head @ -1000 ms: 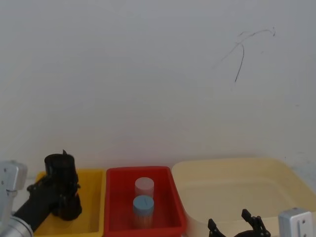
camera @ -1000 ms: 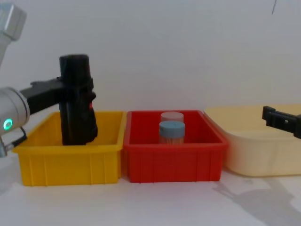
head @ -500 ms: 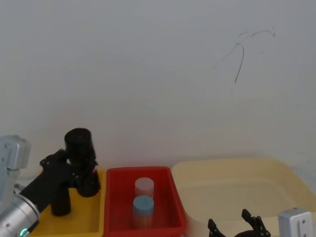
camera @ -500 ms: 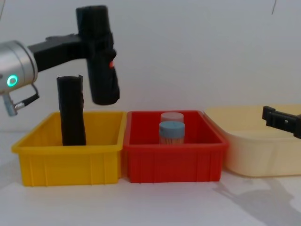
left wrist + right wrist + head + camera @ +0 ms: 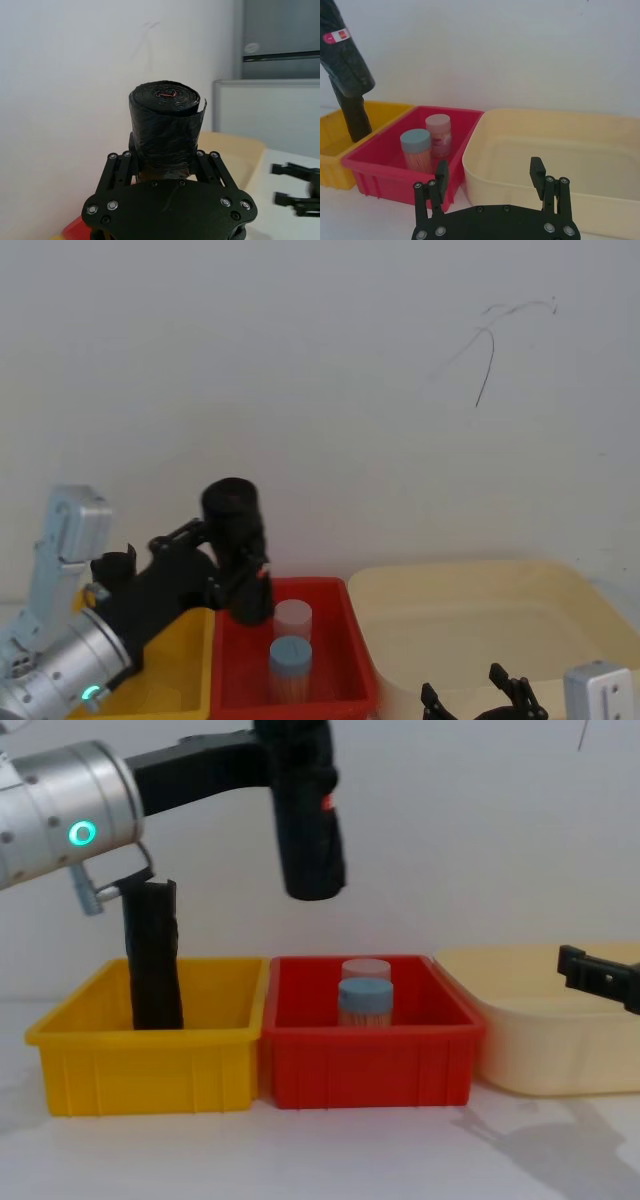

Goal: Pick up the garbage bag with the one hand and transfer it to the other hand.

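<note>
One garbage bag [image 5: 305,820] upright above red bin [image 5: 370,1065] | left hand [image 5: 164,150] pinching it, arm raised | right hand [image 5: 489,172] spread, low

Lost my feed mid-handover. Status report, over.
Left gripper shut on garbage bag, upright, high above red bin. Right gripper open, low near cream tub. Open air between them.
</note>
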